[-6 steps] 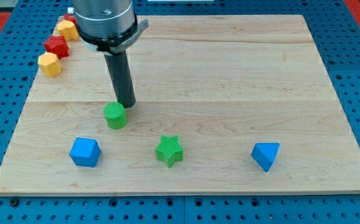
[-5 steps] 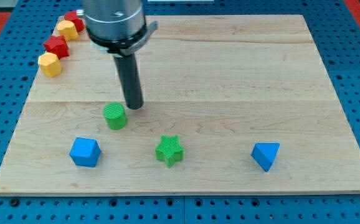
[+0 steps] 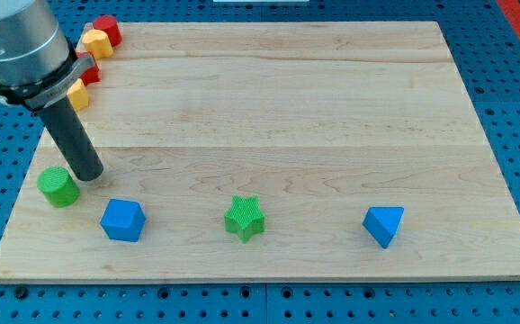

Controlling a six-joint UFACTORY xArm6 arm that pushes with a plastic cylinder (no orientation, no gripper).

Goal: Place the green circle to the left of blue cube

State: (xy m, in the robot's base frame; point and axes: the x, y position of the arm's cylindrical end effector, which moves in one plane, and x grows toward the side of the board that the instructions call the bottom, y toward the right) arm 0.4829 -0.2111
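Note:
The green circle (image 3: 58, 186) lies near the board's left edge, up and to the left of the blue cube (image 3: 122, 220). My tip (image 3: 87, 175) rests on the board just right of the green circle, close to or touching it, and above-left of the blue cube. The rod rises up and left from the tip to the grey arm body at the view's top left.
A green star (image 3: 245, 218) sits at the bottom centre and a blue triangle (image 3: 384, 224) at the bottom right. At the top left corner are a red block (image 3: 106, 29), two yellow blocks (image 3: 94, 42) (image 3: 78, 94) and another red block (image 3: 88, 73), partly hidden by the arm.
The green circle has moved left, from right of and above the blue cube to near the board's left edge. My tip moved left with it, and the arm now covers part of the corner blocks.

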